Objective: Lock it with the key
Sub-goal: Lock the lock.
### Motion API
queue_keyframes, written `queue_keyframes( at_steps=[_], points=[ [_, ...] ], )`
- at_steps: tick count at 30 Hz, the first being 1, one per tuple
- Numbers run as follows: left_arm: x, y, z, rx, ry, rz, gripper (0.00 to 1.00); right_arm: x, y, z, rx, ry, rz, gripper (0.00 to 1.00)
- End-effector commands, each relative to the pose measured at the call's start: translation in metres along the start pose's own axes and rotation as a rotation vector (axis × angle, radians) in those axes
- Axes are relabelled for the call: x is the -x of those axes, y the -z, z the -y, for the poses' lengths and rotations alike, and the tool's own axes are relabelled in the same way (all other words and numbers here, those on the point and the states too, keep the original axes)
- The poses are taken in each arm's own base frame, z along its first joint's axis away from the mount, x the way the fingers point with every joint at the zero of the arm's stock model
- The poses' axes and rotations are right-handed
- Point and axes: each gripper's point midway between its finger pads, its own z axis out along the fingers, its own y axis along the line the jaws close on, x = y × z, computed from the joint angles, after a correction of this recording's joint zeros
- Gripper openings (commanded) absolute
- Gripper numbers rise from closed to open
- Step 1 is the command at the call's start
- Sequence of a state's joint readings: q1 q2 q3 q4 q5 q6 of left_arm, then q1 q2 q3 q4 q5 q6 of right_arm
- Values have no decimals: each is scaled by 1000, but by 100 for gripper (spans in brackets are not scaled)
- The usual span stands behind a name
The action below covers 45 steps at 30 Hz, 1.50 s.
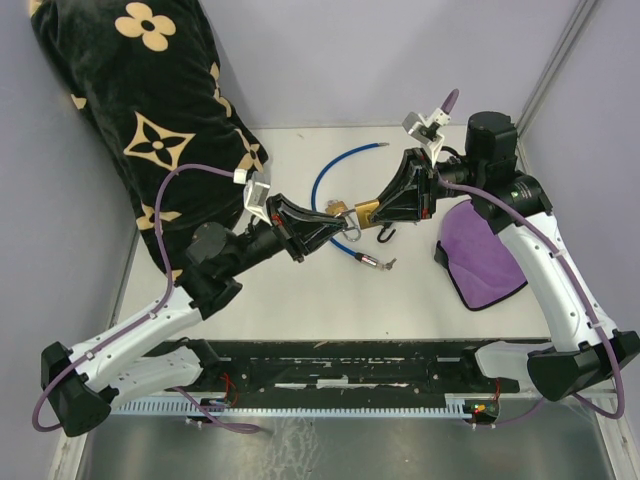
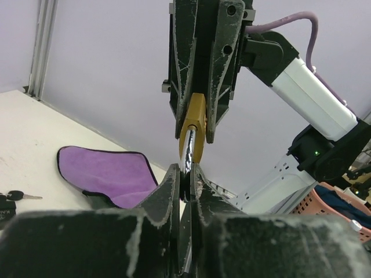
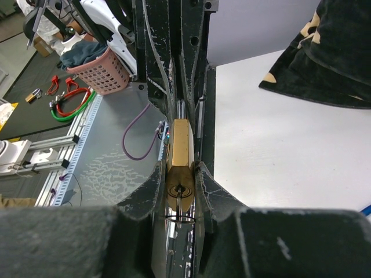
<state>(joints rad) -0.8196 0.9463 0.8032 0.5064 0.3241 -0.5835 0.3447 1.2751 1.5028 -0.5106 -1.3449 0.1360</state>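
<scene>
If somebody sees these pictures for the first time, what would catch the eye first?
The two arms meet over the middle of the table, with the left gripper and the right gripper both shut on one brass padlock. At the far left lies a big black cushion with tan flowers. A purple cloth lies on the right, beside the right arm.

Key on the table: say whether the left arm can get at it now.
Probably not: the left gripper has its jaws shut on the padlock, leaving nothing free to grasp with. The key itself lies uncovered.
</scene>
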Motion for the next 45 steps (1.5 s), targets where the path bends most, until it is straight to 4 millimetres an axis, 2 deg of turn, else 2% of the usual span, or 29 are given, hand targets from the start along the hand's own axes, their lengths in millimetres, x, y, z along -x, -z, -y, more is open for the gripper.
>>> queue_keyframes(
  at_steps=[1, 5, 9, 15, 18, 24, 27, 34, 37, 39, 42, 45],
  points=[
    [23, -6, 16, -60, -50, 41, 3, 8, 2, -10, 38, 71, 10, 2],
    [22, -13, 27, -138, -28, 46, 3, 8, -1, -8, 49, 66, 7, 2],
    [22, -17, 26, -149, -24, 53, 3, 10, -7, -15, 89, 59, -3, 2],
    [30, -21, 26, -154, 50, 111, 3, -4, -25, -19, 142, -24, -38, 2],
    [29, -21, 22, -126, 6, 105, 3, 2, -27, -24, 167, -27, -33, 2],
    [-8, -28, 20, -154, 14, 2, 3, 13, -34, -13, 120, -13, -16, 2],
    [-25, -32, 19, -163, 46, -21, 3, 9, -41, -10, 129, -42, -17, 2],
    [-36, -42, 21, -189, 81, -4, 3, -1, -47, -5, 140, -68, -24, 2],
    [-47, -46, 22, -198, 110, -15, 3, -2, -48, -7, 150, -72, -26, 2],
    [-57, -46, 20, -187, 132, -31, 3, 5, -44, -13, 155, -52, -18, 2],
    [-75, -40, 15, -146, 154, -55, 3, 29, -26, -9, 93, -2, 27, 2],
    [-98, -36, 11, -119, 173, -107, 3, 39, -23, -5, 79, -20, 61, 2]
  ],
)
